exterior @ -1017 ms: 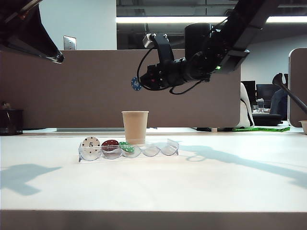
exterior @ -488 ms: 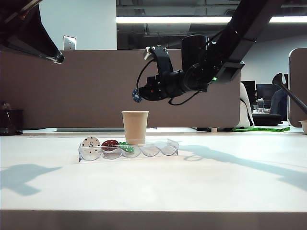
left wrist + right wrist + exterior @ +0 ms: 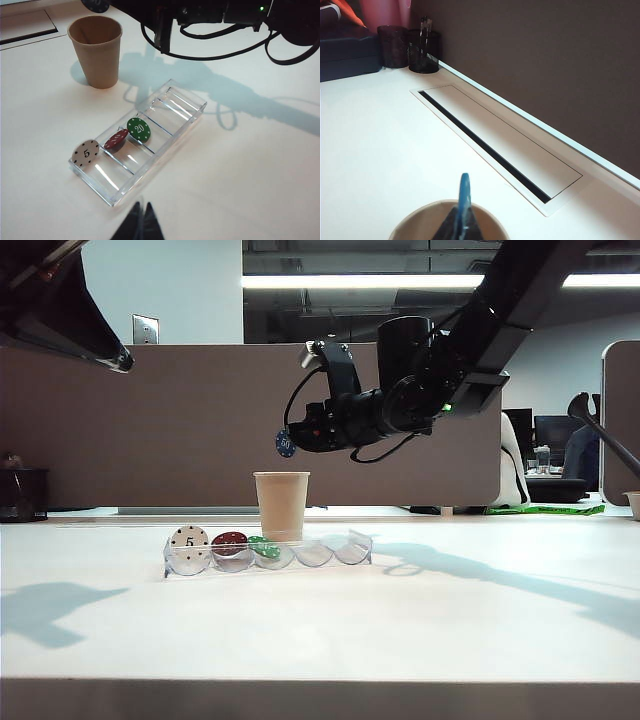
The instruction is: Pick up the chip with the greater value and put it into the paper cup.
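Left tool (image 3: 141, 220): parked above the table's near side, fingers together, empty.
Paper cup (image 3: 281, 504): upright behind the tray.
Chip (image 3: 285, 444): edge-on above the cup mouth.
Right tool (image 3: 292, 443): clenched on the chip.
Advice: centre over the rim, lower slightly, then release.

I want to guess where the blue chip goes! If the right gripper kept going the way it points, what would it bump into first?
Probably the far partition. The right gripper, shut on the chip, points nearly level toward it, above the cup's open mouth, though depth is hard to judge.
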{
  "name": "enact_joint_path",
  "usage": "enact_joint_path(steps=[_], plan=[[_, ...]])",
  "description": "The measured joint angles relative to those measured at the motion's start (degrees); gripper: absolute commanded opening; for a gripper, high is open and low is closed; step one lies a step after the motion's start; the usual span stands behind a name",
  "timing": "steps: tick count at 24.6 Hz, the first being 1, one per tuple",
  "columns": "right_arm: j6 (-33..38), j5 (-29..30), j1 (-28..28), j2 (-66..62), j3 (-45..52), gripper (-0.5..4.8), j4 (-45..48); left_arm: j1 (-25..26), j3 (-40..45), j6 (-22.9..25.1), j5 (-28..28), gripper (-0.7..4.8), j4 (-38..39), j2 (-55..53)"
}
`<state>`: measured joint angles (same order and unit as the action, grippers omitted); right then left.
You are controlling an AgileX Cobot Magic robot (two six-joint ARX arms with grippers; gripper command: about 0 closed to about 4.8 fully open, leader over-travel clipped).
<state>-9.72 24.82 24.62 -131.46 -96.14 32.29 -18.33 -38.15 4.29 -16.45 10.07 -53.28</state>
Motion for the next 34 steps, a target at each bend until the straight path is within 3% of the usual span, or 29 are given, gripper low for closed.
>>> enact_joint_path(steps=[2,10,16,20,24,28,34], plan=[[0.0,0.0,0.0,0.0,0.0,0.58,0.0,0.0,0.0,0.0,0.0,-0.02,0.0,0.0],[0.1,0.0,0.0,0.0,0.0,0.57,0.0,0.0,0.0,0.0,0.0,-0.02,0.0,0.0],[0.1,-0.5,0.0,0.0,0.0,-0.02,4.1,0.0,0.0,0.0,0.0,-0.03,0.0,0.0],[1.9,-3.3,0.0,0.3,0.0,-0.01,10.8,0.0,0.0,0.0,0.0,-0.05,0.0,0.0],[5.0,-7.2,-0.6,2.1,0.0,-0.01,10.2,0.0,0.0,0.0,0.7,-0.05,-1.6,0.1],[5.2,-13.4,-3.0,8.0,0.2,-0.01,-1.9,0.1,0.0,0.0,5.5,-0.05,-6.1,0.2],[4.4,-14.1,-8.9,15.1,0.2,-0.01,-16.4,0.5,0.0,0.0,6.3,-0.05,-6.4,1.4]])
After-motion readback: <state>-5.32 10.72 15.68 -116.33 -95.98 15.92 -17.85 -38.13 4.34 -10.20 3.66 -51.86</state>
